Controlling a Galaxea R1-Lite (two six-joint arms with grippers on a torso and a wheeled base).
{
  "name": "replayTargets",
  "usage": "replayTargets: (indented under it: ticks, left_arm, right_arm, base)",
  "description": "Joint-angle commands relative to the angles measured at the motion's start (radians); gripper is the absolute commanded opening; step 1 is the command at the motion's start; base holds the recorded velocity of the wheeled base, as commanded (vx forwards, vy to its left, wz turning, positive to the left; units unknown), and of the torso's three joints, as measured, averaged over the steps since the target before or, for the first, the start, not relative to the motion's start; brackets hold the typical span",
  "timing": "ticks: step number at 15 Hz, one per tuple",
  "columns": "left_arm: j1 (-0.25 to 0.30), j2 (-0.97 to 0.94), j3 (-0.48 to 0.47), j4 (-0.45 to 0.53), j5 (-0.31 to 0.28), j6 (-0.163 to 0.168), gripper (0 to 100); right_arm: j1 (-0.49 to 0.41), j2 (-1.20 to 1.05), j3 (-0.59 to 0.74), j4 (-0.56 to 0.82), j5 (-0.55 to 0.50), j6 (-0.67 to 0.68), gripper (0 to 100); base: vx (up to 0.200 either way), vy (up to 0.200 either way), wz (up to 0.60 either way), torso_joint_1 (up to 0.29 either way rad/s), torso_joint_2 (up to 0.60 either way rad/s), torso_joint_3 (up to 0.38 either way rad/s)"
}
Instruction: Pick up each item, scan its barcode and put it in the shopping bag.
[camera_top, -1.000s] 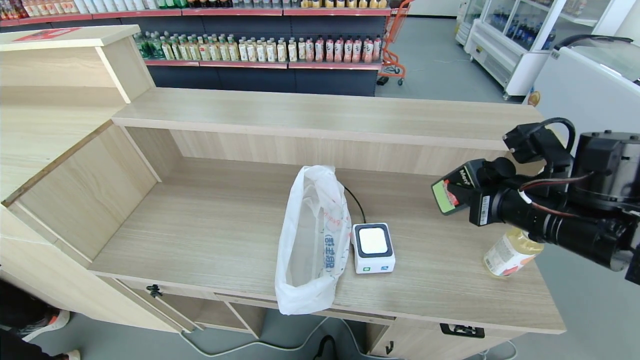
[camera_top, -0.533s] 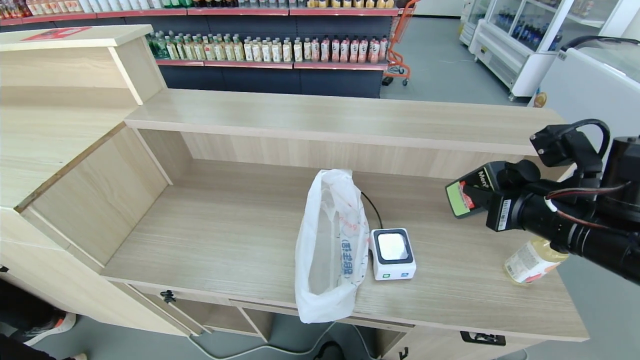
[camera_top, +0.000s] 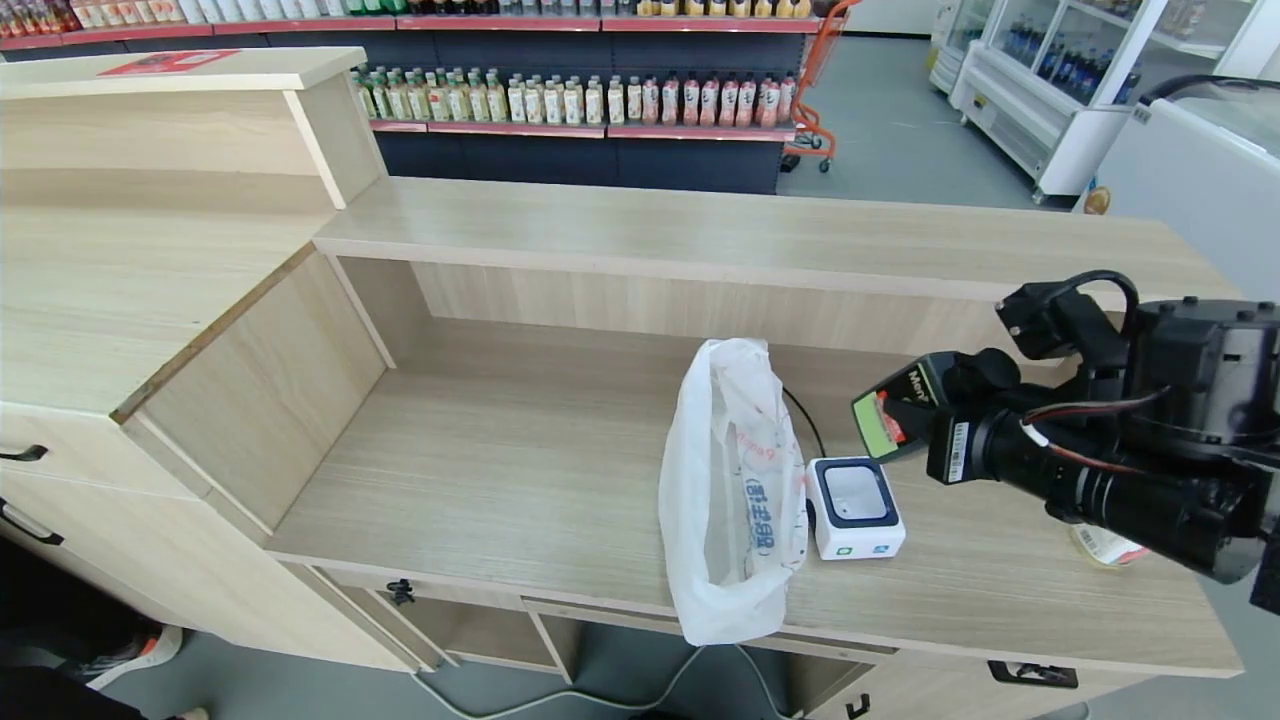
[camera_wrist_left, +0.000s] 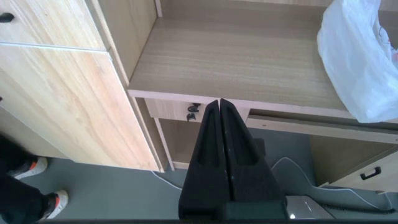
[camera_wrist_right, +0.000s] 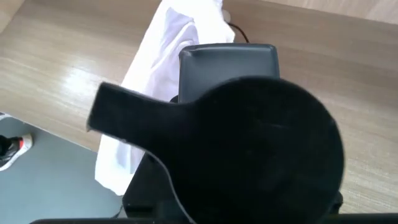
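— Where is the box being kept?
— The right gripper (camera_top: 945, 400) is clamping the box (camera_top: 885, 425), dark with a green end, and is holding it in the air above the table (camera_top: 500, 460), to the right of the scanner (camera_top: 853, 505) and higher than it.

— And the bag?
— The bag (camera_top: 735, 490) is lying open on the table right against the scanner's left side, its near end hanging over the front edge.

— What is the left gripper doing?
— The left gripper (camera_wrist_left: 219, 118) is hanging in the air beyond the table's front edge, fingers pressed together on nothing.

— Anything else?
— A bottle (camera_top: 1105, 547) is peeking out on the table under the right arm, mostly hidden.
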Motion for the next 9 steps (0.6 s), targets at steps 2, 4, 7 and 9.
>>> replayTargets:
  ticks: [2,4,7,9]
  left_arm:
    - [0.0,0.0,0.0,0.001,-0.001,0.0,0]
    - [0.0,0.0,-0.001,0.001,-0.001,0.0,0]
    - [0.0,0.0,-0.001,0.001,0.001,0.0,0]
    - [0.0,0.0,0.0,0.001,0.001,0.0,0]
  right_arm:
    - [0.048,0.123,-0.007,-0.025,-0.004,0.042,0]
    - [0.068,0.191,0.006,-0.086,-0.01,0.05,0]
    - [0.087,0.283,0.02,-0.123,-0.033,0.05,0]
    - [0.102,0.358,0.017,-0.178,-0.05,0.048,0]
  base:
    - [0.0,0.0,0.0,0.0,0.0,0.0]
    - [0.0,0.0,0.0,0.0,0.0,0.0]
    - [0.0,0.0,0.0,0.0,0.0,0.0]
    - [0.0,0.0,0.0,0.0,0.0,0.0]
